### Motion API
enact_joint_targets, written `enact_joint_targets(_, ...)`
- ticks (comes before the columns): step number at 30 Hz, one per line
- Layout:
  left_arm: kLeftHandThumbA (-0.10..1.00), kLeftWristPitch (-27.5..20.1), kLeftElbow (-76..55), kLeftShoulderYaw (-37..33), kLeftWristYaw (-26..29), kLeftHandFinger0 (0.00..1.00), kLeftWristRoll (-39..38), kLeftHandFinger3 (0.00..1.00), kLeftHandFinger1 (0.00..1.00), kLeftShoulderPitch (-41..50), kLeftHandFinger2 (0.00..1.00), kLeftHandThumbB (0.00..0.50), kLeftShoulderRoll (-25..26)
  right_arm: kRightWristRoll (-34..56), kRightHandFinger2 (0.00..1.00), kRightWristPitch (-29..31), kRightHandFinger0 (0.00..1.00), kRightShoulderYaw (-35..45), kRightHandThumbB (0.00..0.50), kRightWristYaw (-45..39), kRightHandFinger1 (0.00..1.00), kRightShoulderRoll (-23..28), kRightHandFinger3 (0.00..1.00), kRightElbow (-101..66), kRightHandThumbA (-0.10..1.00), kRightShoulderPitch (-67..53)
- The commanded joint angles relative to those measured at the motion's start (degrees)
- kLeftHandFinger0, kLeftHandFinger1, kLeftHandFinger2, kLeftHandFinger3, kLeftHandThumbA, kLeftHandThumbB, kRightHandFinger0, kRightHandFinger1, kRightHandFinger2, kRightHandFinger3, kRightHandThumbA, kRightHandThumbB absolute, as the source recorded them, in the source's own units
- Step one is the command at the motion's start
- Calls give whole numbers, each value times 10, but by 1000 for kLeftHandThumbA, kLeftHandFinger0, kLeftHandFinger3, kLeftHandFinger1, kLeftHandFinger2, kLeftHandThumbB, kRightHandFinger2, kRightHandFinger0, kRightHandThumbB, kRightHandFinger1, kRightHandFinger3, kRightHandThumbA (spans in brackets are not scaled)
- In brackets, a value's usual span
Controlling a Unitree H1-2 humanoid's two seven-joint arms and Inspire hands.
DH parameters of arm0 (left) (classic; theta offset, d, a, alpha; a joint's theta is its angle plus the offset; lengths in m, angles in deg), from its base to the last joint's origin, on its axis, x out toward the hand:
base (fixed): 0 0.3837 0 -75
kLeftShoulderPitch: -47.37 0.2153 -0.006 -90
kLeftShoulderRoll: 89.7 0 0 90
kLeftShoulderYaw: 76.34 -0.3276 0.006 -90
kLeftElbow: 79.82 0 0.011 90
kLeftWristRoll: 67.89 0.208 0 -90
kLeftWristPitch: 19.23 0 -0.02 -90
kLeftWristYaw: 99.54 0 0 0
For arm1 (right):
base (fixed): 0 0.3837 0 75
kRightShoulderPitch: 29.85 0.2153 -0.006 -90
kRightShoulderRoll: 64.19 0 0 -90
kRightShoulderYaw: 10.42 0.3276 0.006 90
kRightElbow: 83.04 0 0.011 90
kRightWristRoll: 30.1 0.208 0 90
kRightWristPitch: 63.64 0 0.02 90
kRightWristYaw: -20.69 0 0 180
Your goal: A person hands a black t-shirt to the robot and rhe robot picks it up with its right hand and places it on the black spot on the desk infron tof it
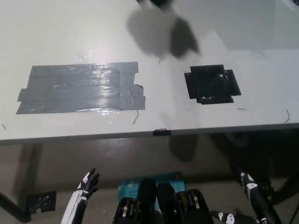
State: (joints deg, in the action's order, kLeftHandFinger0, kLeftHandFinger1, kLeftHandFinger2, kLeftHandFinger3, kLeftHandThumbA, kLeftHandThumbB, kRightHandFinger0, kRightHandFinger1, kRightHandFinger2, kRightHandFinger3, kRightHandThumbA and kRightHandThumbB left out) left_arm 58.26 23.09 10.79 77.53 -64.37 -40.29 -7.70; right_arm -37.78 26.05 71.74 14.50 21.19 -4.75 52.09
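Note:
The black spot [212, 84], a square patch of black tape, lies on the right part of the white desk [93, 28]. A dark blurred shape [159, 3] pokes in at the top edge and casts a soft shadow on the desk below it; I cannot tell what it is. No black t-shirt shows clearly. My black right hand [252, 190] hangs low at the bottom right, below the desk's front edge and holding nothing that I can see. My white left hand [84, 193] rests at the lower left, also below the edge, open with its fingers spread.
A large patch of shiny grey tape [81, 87] covers the desk's left half. The desk's front edge [161, 132] runs across the middle of the picture, with floor beneath. A teal box [128, 186] lies on the floor.

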Motion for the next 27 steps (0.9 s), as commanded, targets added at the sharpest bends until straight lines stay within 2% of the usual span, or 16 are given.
enact_joint_targets(1, 1000, -24, -18, -2, -4, 1000, 4, 1000, 1000, -2, 1000, 477, 5, -52, 1000, 23, 1000, 16, 288, 23, 1000, 7, 1000, -70, 956, 14)
enact_joint_targets(2, 1000, -18, -22, -1, -4, 1000, 3, 1000, 1000, 0, 1000, 472, 3, -69, 1000, 22, 1000, 23, 281, 26, 1000, 11, 1000, -98, 933, 25)
enact_joint_targets(4, 1000, -20, -24, -1, -2, 1000, 5, 1000, 1000, 2, 1000, 462, 2, -83, 1000, 0, 1000, 37, 323, 21, 1000, 17, 1000, -153, 903, 50)
enact_joint_targets(8, 1000, -23, -22, -1, -3, 1000, 12, 1000, 1000, 3, 1000, 465, 6, -102, 1000, -37, 1000, 57, 329, 6, 1000, 27, 1000, -214, 812, 106)
enact_joint_targets(9, 1000, -18, -22, 1, -3, 1000, 9, 1000, 1000, 2, 1000, 463, 4, -106, 1000, -66, 1000, 63, 339, -3, 1000, 33, 1000, -226, 802, 141)
enact_joint_targets(12, 1000, -19, -24, 1, -2, 1000, 15, 1000, 1000, 0, 1000, 466, 7, -140, 1000, -101, 1000, 64, 380, -13, 1000, 42, 1000, -223, 828, 209)
enact_joint_targets(15, 1000, -16, -22, 5, -2, 1000, 8, 1000, 1000, -2, 1000, 464, 6, -160, 1000, -140, 1000, 60, 382, -27, 1000, 51, 1000, -203, 849, 274)
enact_joint_targets(17, 1000, -21, -20, 6, -3, 1000, 6, 1000, 1000, 2, 1000, 447, 5, -170, 1000, -152, 1000, 55, 369, -34, 1000, 60, 1000, -178, 860, 312)
enact_joint_targets(22, 1000, -28, -15, 7, -4, 1000, 7, 1000, 1000, -4, 1000, 448, 7, -189, 1000, -164, 1000, 44, 390, -37, 1000, 70, 1000, -101, 854, 400)
enact_joint_targets(24, 1000, -22, -15, 7, -6, 1000, 2, 1000, 1000, -7, 1000, 453, 4, -199, 1000, -154, 1000, 36, 408, -35, 1000, 80, 1000, -51, 803, 444)
enact_joint_targets(25, 1000, -24, -17, 5, -8, 1000, 1, 1000, 1000, -3, 1000, 427, 4, -204, 1000, -151, 1000, 30, 419, -36, 1000, 83, 1000, -28, 777, 458)
enact_joint_targets(26, 1000, -27, -18, 4, -9, 1000, 0, 1000, 1000, -1, 1000, 425, 4, -207, 1000, -150, 1000, 25, 420, -37, 1000, 86, 1000, -11, 775, 470)
enact_joint_targets(27, 1000, -31, -15, 3, -10, 1000, 0, 1000, 1000, -2, 1000, 443, 4, -218, 1000, -148, 1000, 16, 423, -35, 1000, 92, 1000, 22, 753, 491)
